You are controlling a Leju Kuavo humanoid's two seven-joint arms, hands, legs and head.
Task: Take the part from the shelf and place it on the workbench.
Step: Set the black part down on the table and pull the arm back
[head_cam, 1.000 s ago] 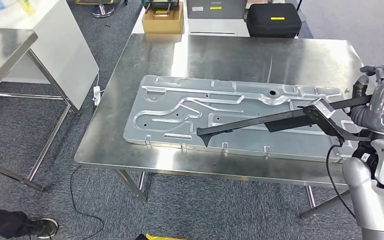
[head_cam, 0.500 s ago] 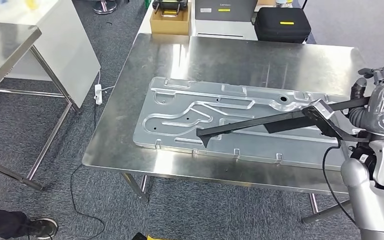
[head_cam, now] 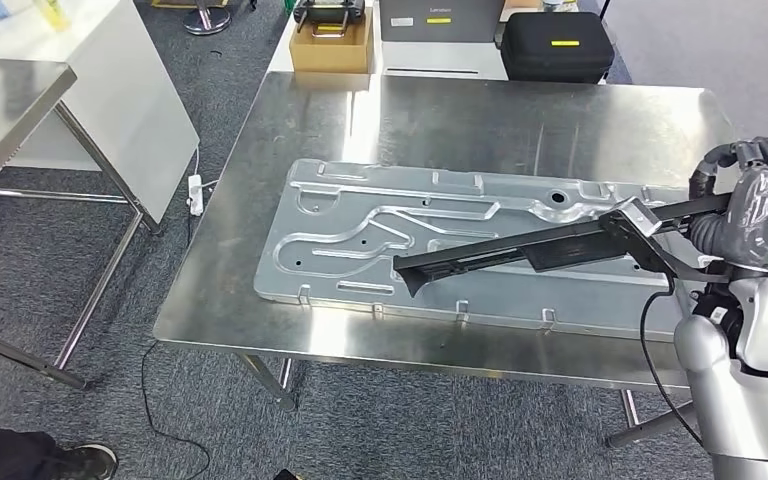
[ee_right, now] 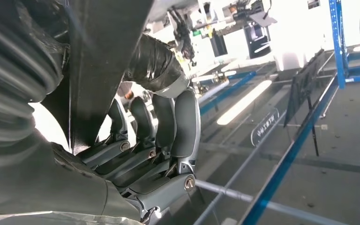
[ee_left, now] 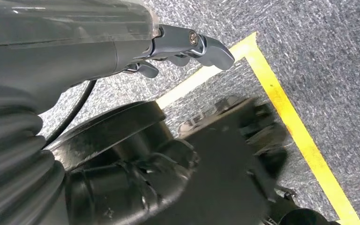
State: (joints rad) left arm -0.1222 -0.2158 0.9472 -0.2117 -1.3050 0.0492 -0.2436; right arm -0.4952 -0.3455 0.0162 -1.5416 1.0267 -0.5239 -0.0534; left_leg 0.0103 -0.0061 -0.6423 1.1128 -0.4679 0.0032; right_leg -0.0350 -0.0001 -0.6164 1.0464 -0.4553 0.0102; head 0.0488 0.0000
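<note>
The right robot hand (head_cam: pixel 760 200) sits at the right edge of the head view, its fingers (ee_right: pixel 168 126) curled round the thick end of the long black part (head_cam: pixel 540 248); the right wrist view shows them wrapped against the dark bar. From that grip the part runs leftward and slightly down, its pointed tip near the middle of the frame, apparently held above the desk (head_cam: pixel 300 120) and crossing over the stamped metal panel (head_cam: pixel 380 230) that lies flat on it. Whether the tip already touches the panel cannot be told.

The left robot hand (ee_left: pixel 187 44) appears in the left wrist view, hanging above carpet with a yellow floor line (ee_left: pixel 290 122); its fingers look loosely bent with nothing in them.

The step in hand seems to be lifting and turning the part. To do it well, the arm should probably raise the part clear of the panel, so the far tip does not strike it and lever in the grip. Later, choosing bare desk rather than the panel's ridges would let it rest steadily. The fingers ought to loosen only once the whole length is supported.
</note>
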